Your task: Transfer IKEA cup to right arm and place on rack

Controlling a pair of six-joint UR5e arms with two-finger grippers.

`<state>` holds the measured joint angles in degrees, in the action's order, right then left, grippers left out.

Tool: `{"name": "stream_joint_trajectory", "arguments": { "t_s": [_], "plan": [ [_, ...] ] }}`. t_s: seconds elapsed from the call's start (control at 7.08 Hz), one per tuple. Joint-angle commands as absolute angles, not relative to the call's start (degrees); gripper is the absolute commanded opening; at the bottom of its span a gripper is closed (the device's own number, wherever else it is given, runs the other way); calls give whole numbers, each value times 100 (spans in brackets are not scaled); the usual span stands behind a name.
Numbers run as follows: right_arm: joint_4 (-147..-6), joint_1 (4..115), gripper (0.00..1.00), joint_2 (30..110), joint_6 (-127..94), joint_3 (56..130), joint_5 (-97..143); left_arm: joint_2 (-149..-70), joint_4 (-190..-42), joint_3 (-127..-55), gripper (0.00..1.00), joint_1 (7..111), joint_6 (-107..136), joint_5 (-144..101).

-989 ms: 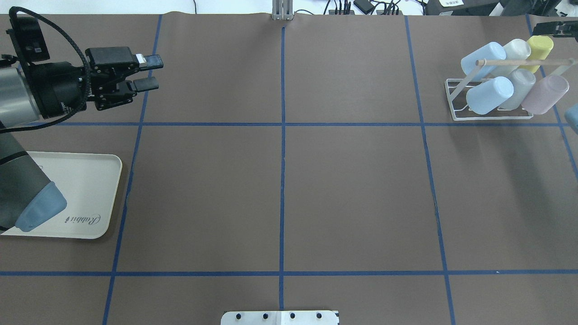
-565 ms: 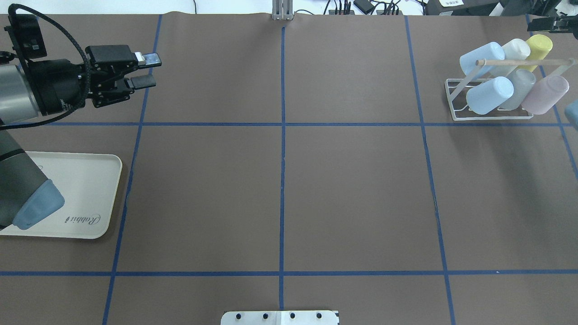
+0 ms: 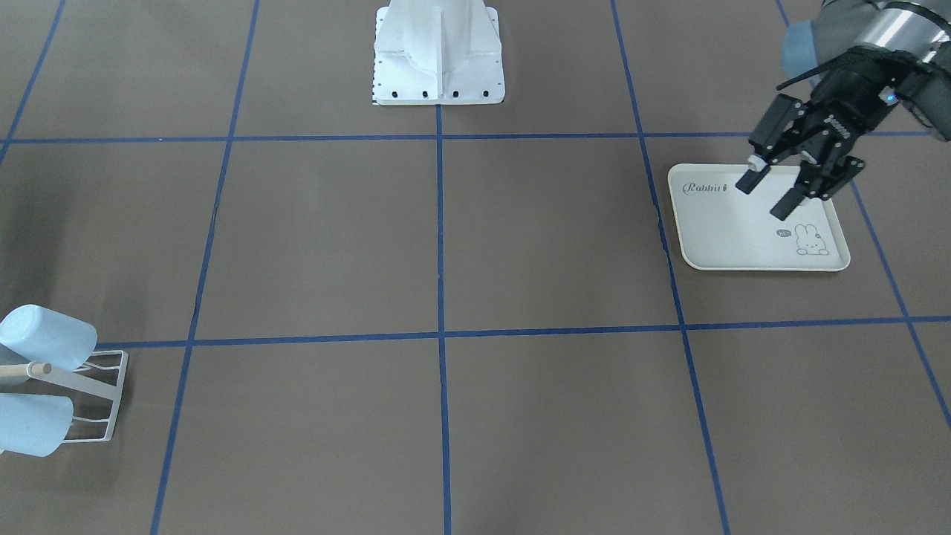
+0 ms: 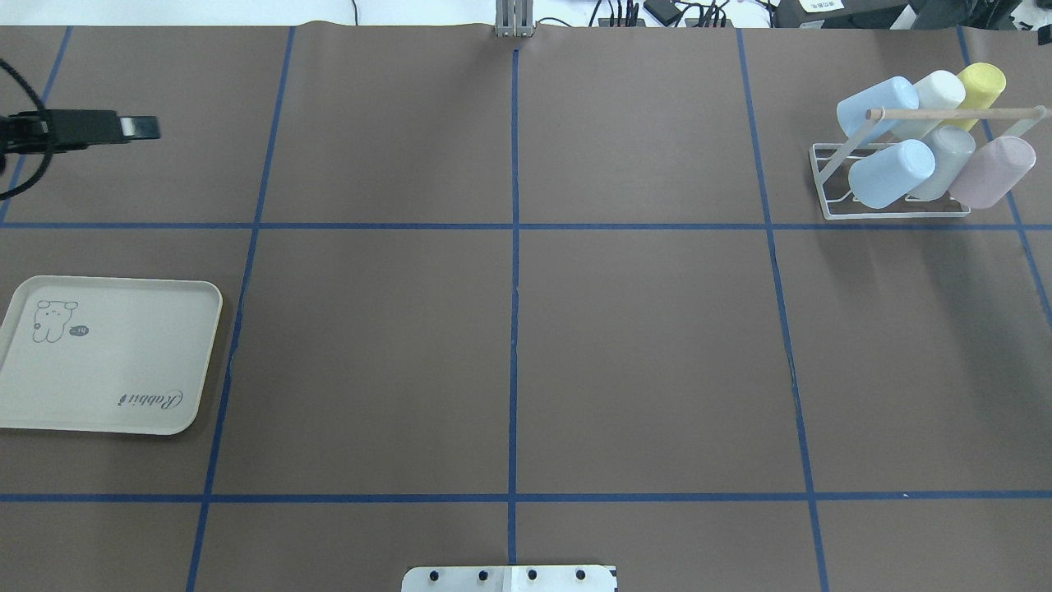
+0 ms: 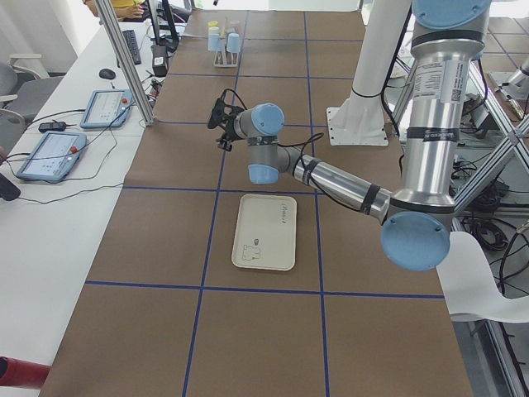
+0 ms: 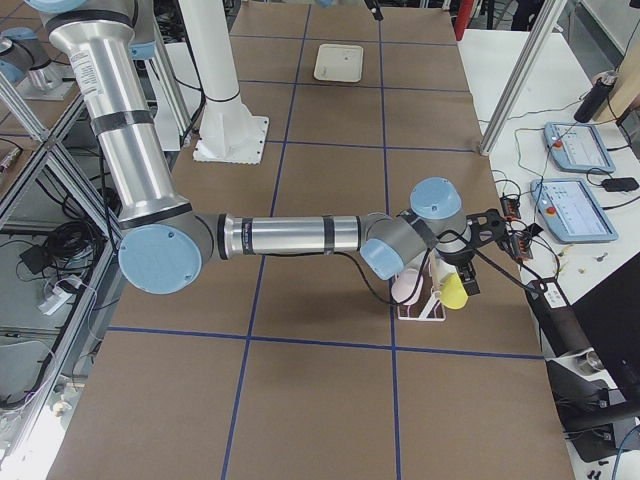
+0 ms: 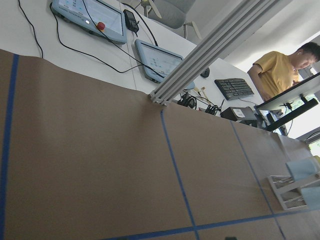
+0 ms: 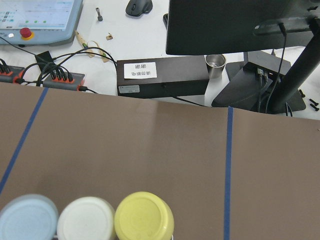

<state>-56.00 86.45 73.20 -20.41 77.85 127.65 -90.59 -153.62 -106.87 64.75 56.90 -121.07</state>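
Note:
The white wire rack [image 4: 830, 185] with a wooden peg [image 4: 953, 113] stands at the far right of the table. Several pastel IKEA cups hang on it, among them a blue one [image 4: 890, 173], a pink one [image 4: 993, 171] and a yellow one [image 4: 982, 86]. The right wrist view looks down on three cup bottoms: blue [image 8: 27, 219], white [image 8: 86, 220] and yellow [image 8: 144, 216]. My left gripper [image 3: 765, 196] hangs open and empty beyond the tray, at the overhead view's left edge [image 4: 138, 127]. My right gripper [image 6: 466, 268] shows only in the exterior right view, beside the rack; it is open.
A cream rabbit-print tray [image 4: 107, 353] lies at the near left of the table. Blue tape lines grid the brown mat. Tablets, cables and a monitor stand beyond the far edge. A person [image 7: 280, 65] sits behind the far desk.
My left arm has drawn back to the left, uncovering the tray, and its gripper now shows edge-on. The right gripper has left the overhead view's top right corner.

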Motion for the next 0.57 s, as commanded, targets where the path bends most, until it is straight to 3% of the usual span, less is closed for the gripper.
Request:
{"name": "stream_joint_trajectory", "arguments": {
  "t_s": [0.0, 0.14, 0.42],
  "plan": [
    [-7689, 8990, 100, 7435, -622, 8600, 13051, -8675, -13748, -10635, 69, 7659, 2773, -12638],
    [-8813, 8974, 100, 7766, -206, 9257, 13043, -8666, -12763, -10600, 69, 8108, 1359, -12639],
    [-9334, 8956, 100, 8741, -44, 10175, 13052, -8736, -11125, -10504, 69, 8551, 213, -12639]
  ]
}}
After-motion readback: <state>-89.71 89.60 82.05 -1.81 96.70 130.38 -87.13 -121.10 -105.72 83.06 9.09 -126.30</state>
